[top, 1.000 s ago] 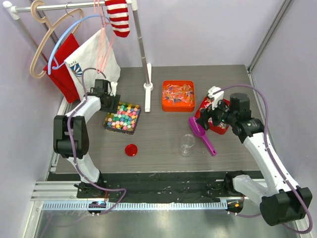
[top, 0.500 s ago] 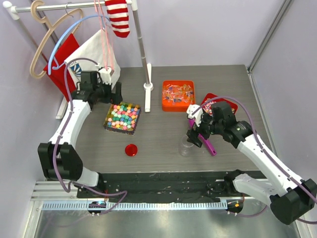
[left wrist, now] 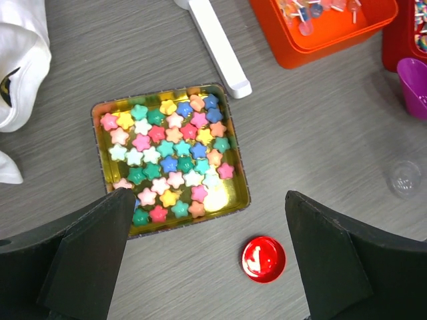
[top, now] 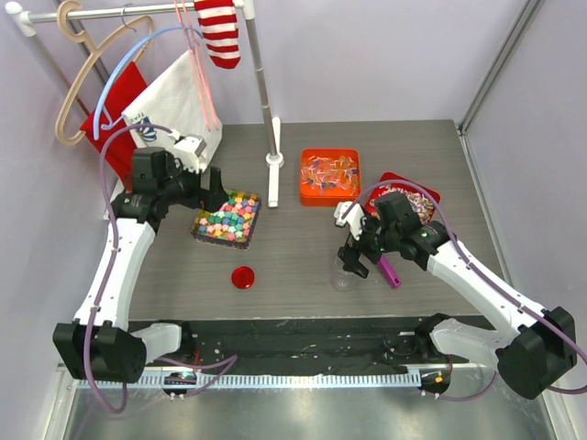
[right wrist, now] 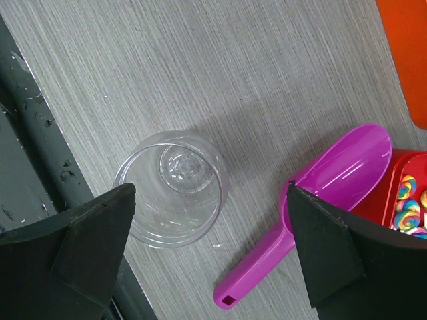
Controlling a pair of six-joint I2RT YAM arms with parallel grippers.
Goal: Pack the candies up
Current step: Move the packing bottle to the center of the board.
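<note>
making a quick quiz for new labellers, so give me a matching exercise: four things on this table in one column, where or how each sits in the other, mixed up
Things
1. small round red lid
2. clear round plastic jar
3. purple plastic scoop
4. pastel star-shaped candies

Places or states
a. filling the square gold tin
b. upright, open, empty
c. lying with its bowl next to the red tin
d. flat on the grey table, by itself

Pairs: 1-d, 2-b, 3-c, 4-a

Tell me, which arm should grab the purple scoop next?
Right. The right gripper, open, hovers beside the purple scoop and clear jar. The left gripper is over the candies, far from the scoop.
</note>
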